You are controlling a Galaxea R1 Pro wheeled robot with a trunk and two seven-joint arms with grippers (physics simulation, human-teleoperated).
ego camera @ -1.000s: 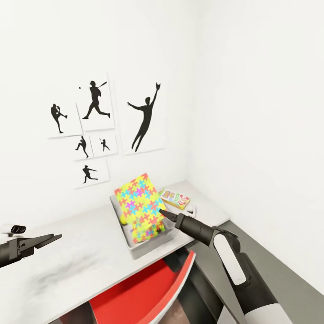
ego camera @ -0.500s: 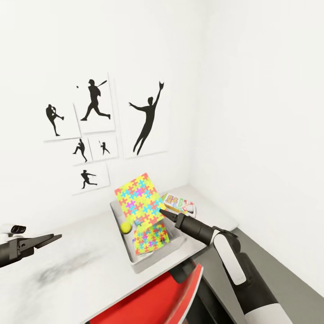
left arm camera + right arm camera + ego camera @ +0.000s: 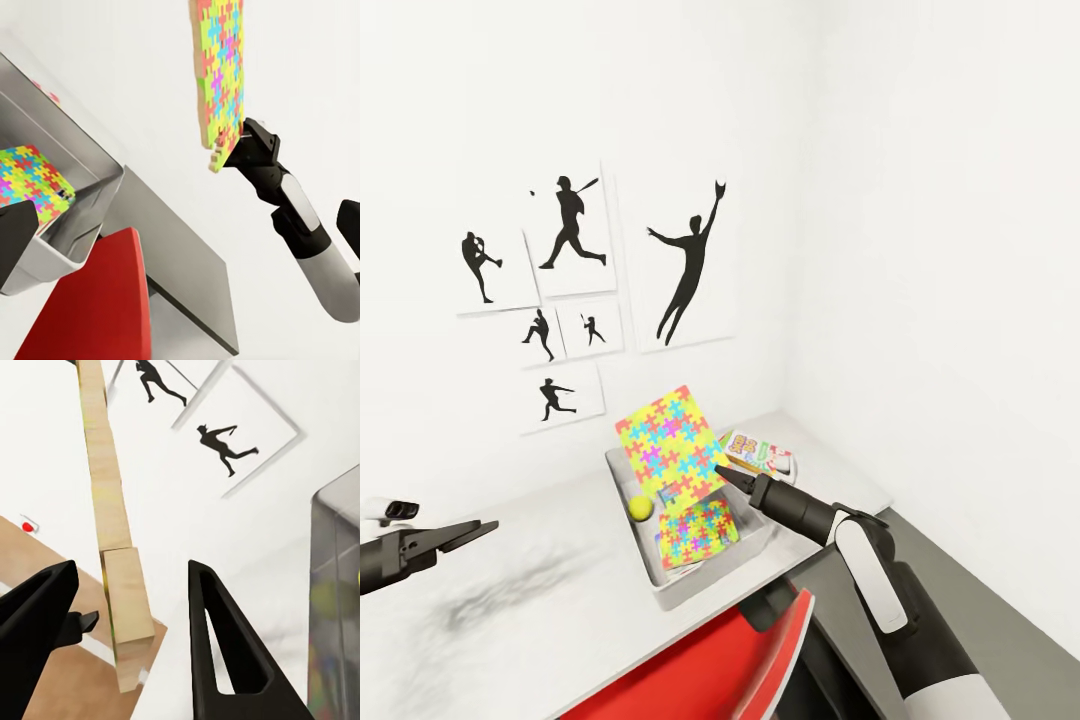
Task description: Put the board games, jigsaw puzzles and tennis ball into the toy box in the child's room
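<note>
My right hand (image 3: 718, 470) pinches one jigsaw puzzle (image 3: 669, 444) upright, mid-frame above the toy box (image 3: 690, 583); little changed since before. Inside: one puzzle (image 3: 698, 530), one tennis ball (image 3: 641, 508). One board game (image 3: 758, 452) lies on the worktop (image 3: 510, 610) behind. Left hand (image 3: 472, 530): empty.

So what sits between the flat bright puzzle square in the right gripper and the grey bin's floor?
In the head view, a second puzzle square and the small yellow ball lie in the grey bin, beneath the held puzzle in the right gripper.
</note>
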